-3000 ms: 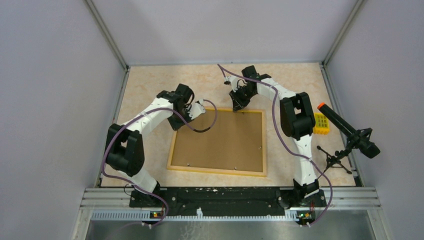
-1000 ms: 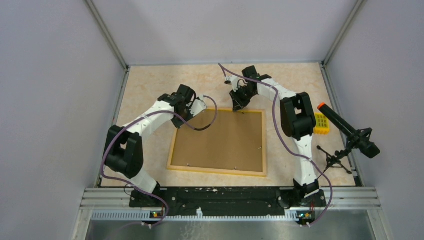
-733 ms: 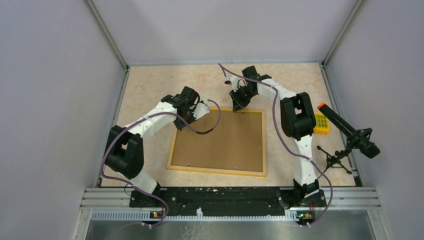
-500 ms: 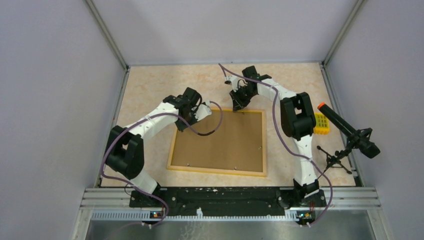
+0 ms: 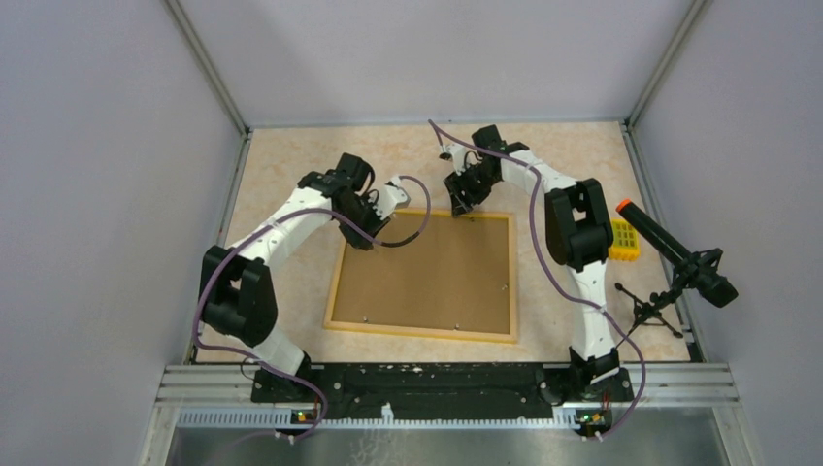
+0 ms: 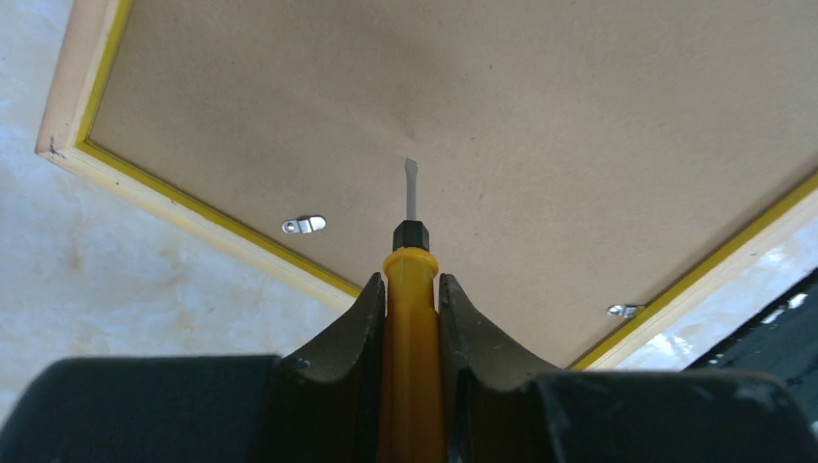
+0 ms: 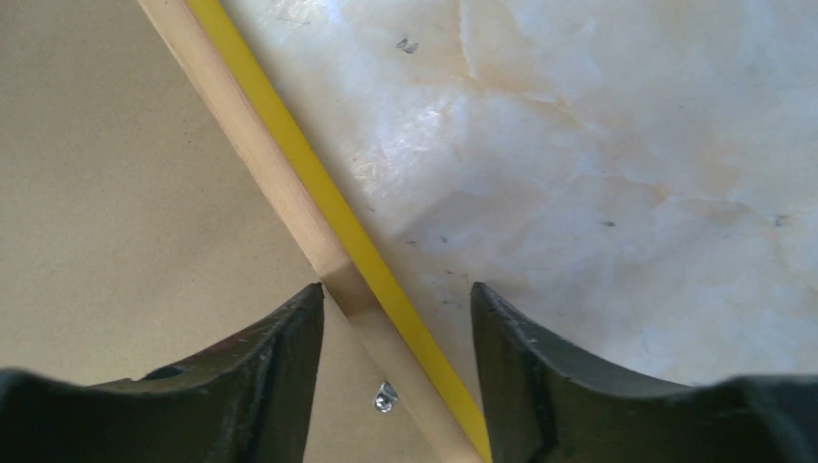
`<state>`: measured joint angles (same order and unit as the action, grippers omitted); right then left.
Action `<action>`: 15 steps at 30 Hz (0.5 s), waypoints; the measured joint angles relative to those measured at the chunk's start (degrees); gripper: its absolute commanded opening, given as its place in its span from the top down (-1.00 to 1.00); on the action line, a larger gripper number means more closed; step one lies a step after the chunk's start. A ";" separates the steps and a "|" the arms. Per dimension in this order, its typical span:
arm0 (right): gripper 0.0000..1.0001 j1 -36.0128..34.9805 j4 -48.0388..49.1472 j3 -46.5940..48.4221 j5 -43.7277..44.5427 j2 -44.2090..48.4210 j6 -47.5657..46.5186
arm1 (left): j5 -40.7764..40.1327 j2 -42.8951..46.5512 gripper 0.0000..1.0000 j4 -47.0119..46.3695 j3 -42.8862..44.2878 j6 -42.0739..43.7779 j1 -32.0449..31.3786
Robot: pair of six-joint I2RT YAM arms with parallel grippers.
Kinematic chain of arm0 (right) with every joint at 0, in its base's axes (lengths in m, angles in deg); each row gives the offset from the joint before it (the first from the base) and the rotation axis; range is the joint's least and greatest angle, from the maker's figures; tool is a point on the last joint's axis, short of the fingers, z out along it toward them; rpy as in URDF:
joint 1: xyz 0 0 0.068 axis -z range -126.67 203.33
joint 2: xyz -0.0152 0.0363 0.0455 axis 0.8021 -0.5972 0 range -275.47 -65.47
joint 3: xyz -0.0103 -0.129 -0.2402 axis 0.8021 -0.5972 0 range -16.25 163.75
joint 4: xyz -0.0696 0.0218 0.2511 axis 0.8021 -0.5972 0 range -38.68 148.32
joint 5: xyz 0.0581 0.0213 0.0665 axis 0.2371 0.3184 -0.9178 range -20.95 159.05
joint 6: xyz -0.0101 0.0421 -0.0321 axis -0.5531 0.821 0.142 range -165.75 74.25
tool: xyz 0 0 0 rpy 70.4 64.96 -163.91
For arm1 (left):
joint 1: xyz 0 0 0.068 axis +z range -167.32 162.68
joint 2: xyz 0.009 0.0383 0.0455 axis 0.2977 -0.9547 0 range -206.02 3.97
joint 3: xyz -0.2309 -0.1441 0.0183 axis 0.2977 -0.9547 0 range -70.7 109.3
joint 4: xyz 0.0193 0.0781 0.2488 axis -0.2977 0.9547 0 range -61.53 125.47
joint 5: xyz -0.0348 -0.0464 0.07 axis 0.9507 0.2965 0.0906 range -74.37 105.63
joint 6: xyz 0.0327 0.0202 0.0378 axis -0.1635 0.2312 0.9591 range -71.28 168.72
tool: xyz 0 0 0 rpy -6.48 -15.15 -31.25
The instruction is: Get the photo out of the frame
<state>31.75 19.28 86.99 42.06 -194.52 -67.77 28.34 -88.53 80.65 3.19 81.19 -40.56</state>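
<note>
Top external view: the frame [image 5: 427, 277] lies face down at table centre, the photo hidden beneath its back panel. Right gripper [image 7: 395, 299] jaws have just parted astride the far rim. Left gripper [image 6: 413, 285], clamped on the screwdriver [image 6: 415, 367], has moved right over the back panel, where a retaining clip [image 6: 304, 226] appears turned clear of the rim

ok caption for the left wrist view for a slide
Left gripper holds a yellow-handled screwdriver, blade pointing at the frame's brown back near a metal clip
</note>
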 measured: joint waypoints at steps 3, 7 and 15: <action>-0.25 -0.07 -0.28 1.22 1.05 -0.02 0.20 | 3.41 1.07 1.00 0.35 0.72 0.02 1.73; -0.28 -1.25 -1.33 4.61 1.68 -0.66 0.20 | 6.62 3.34 1.00 2.21 0.79 0.55 2.19; -0.23 -6.99 -1.27 11.43 1.86 -5.51 0.13 | 9.92 9.46 1.00 5.11 -1.18 2.23 2.27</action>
<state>24.75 18.01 98.42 43.92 -200.03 -67.64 38.26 -79.07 85.77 2.01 83.42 -38.29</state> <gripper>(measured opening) 0.637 0.260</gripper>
